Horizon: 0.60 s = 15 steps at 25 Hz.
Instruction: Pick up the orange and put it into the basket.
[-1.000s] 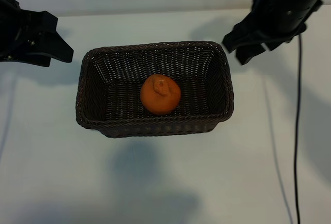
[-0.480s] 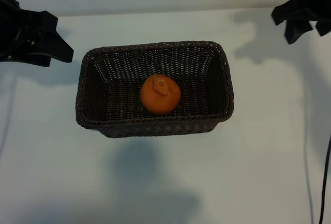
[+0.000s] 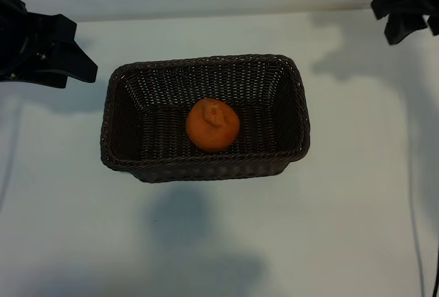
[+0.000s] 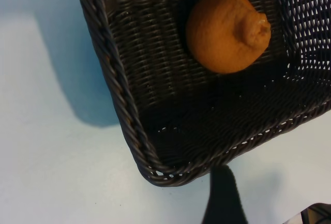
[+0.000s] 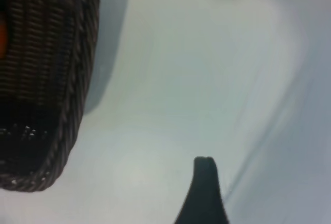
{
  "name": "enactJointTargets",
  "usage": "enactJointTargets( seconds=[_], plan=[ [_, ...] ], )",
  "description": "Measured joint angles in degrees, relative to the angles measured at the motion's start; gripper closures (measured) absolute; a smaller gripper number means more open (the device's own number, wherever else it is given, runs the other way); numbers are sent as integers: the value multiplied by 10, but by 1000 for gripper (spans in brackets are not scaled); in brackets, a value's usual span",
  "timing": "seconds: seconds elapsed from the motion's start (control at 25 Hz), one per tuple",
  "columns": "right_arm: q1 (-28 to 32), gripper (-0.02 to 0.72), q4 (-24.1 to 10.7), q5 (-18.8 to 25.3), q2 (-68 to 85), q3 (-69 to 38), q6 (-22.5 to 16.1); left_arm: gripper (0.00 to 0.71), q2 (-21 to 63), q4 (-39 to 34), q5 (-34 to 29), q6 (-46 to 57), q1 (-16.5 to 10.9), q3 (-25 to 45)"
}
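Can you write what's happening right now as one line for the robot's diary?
orange: inside basket | left gripper: open, parked | right gripper: open, empty, away from basket

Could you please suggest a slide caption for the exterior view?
Orange resting inside the wicker basket, with the left pincer and right pincer apart at the table's far corners.

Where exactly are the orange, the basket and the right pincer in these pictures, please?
orange [image 3: 212,125]: exterior view, middle of the fruit.
basket [image 3: 206,60]: exterior view, far rim.
right pincer [image 3: 406,10]: exterior view, its dark body.
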State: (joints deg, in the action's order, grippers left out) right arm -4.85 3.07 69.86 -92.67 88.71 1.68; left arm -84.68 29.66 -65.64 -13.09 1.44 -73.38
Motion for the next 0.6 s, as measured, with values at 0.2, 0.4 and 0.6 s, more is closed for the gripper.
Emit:
enactJointTargets(
  seconds=[0.2,0.4,0.6],
  plan=[
    [0,144,3,1,36,0,1,185,0,1,0,0,0,0],
    [0,148,11,1,54,-1,1,185,0,1,-3,0,0,0],
    [0,179,12,1,64,-20,3,185,0,1,-6,-1,0,0]
  ],
)
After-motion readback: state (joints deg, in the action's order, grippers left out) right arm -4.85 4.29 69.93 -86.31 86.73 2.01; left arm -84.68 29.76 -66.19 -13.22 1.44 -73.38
